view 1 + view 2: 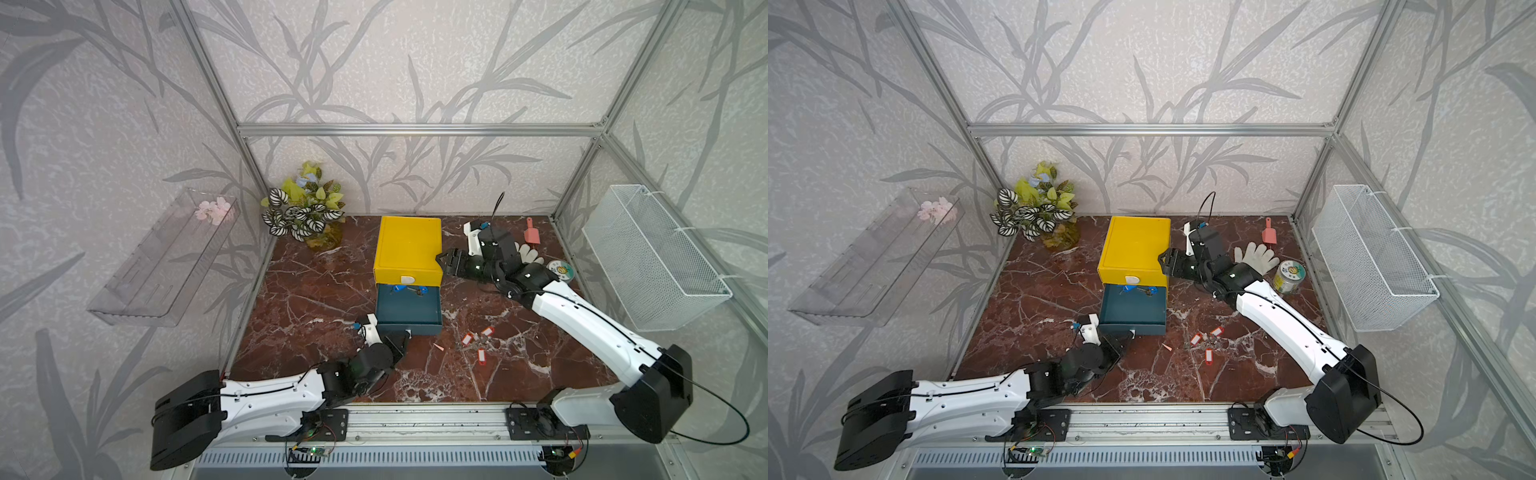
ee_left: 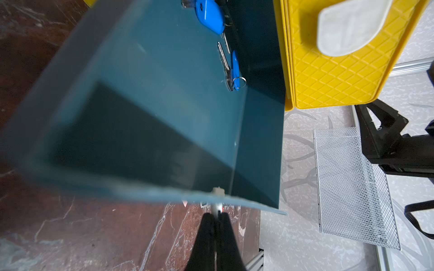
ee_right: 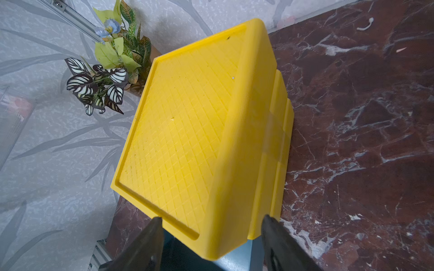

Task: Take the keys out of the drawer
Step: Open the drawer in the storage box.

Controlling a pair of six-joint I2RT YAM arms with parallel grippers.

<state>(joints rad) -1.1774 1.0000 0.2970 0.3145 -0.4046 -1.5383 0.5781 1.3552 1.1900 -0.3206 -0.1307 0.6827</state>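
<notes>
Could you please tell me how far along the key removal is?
Done: drawer open, red-tagged keys on the table. In hand: left gripper shut on the drawer handle; the open right gripper is at the right side of the yellow cabinet. Left: blue-tagged keys in the drawer.

Silver blue-tagged keys [image 1: 409, 289] lie flat at the 12 o'clock end of the pulled-out teal drawer [image 1: 409, 313] (one tag stands on edge), while three red-tagged keys [image 1: 478, 341] lie scattered outside, at its 4 o'clock.
</notes>
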